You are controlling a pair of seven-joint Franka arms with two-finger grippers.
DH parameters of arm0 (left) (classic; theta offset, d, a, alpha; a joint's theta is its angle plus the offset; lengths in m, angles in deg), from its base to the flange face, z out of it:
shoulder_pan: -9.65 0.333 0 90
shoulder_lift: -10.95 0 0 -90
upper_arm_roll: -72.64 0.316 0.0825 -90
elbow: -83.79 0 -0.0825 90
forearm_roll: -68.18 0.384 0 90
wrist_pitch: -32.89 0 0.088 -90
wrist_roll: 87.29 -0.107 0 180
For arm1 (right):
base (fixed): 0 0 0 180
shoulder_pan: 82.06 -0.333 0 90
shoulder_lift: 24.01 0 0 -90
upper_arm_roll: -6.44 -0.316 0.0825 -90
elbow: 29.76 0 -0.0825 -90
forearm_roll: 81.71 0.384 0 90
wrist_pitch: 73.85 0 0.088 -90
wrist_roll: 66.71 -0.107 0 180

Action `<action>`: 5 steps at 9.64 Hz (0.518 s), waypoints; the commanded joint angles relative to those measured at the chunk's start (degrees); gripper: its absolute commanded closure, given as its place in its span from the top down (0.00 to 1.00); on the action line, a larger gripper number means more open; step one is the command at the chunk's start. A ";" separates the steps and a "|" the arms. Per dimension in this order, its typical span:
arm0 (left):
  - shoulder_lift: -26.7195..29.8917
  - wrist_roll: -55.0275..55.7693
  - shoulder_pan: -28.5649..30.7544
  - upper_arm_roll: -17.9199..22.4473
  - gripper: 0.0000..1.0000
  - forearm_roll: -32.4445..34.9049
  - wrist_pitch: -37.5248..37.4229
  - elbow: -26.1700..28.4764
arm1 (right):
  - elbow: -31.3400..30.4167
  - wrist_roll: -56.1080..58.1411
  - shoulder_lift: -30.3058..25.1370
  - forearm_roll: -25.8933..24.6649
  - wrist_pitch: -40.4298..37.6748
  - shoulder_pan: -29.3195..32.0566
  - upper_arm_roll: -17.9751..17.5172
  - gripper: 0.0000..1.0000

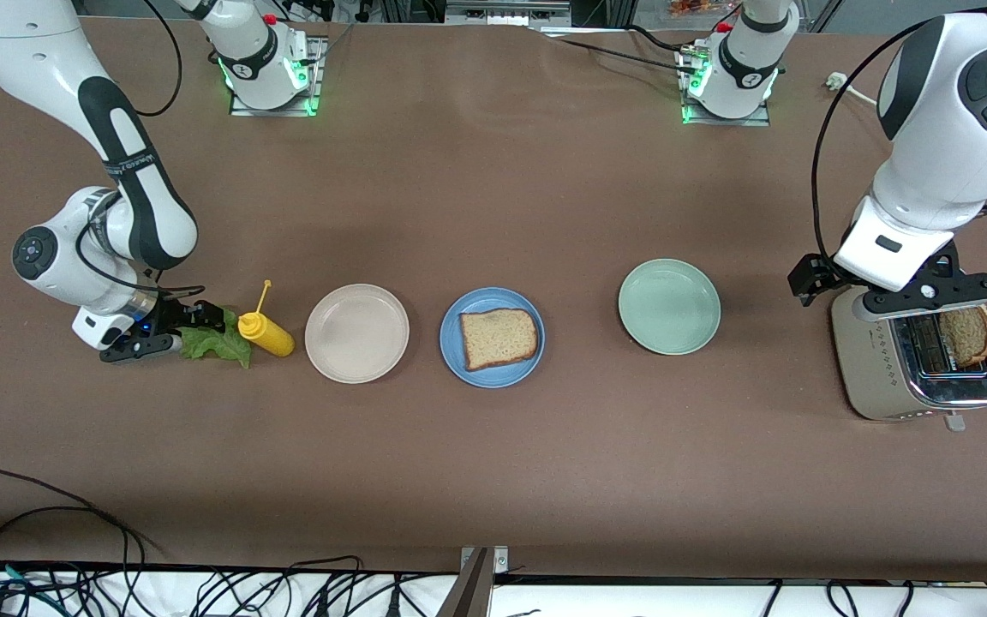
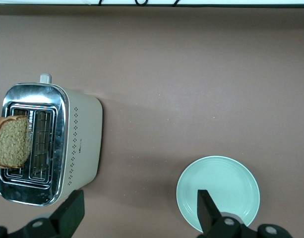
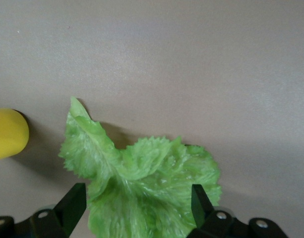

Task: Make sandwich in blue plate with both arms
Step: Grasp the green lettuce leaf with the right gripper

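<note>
The blue plate (image 1: 451, 338) sits mid-table with one brown bread slice (image 1: 499, 338) on it. A second slice (image 1: 966, 336) stands in the toaster (image 1: 896, 368) at the left arm's end; it also shows in the left wrist view (image 2: 13, 141). The green lettuce leaf (image 1: 218, 343) lies on the table at the right arm's end. My right gripper (image 1: 170, 330) is low and open, its fingers on either side of the lettuce (image 3: 142, 193). My left gripper (image 1: 900, 291) is open and empty, up over the toaster's edge toward the pale green plate.
A yellow mustard bottle (image 1: 266, 332) lies beside the lettuce and shows in the right wrist view (image 3: 8, 133). A beige plate (image 1: 356, 332) sits between the bottle and the blue plate. A pale green plate (image 1: 669, 307) sits between the blue plate and the toaster (image 2: 77, 144).
</note>
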 commanded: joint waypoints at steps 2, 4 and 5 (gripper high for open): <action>1.92 -1.60 1.14 -0.43 1.00 -1.46 0.64 1.75 | -1.25 2.27 2.48 1.28 5.16 0.44 -0.60 0.95; 1.92 -1.60 1.14 -0.43 1.00 -1.46 0.73 1.75 | -1.25 2.80 2.93 1.28 5.97 0.44 -0.69 0.82; 1.83 -1.60 1.14 -0.43 1.00 -1.46 0.73 1.75 | -1.25 2.80 2.93 1.28 5.97 0.44 -0.69 0.63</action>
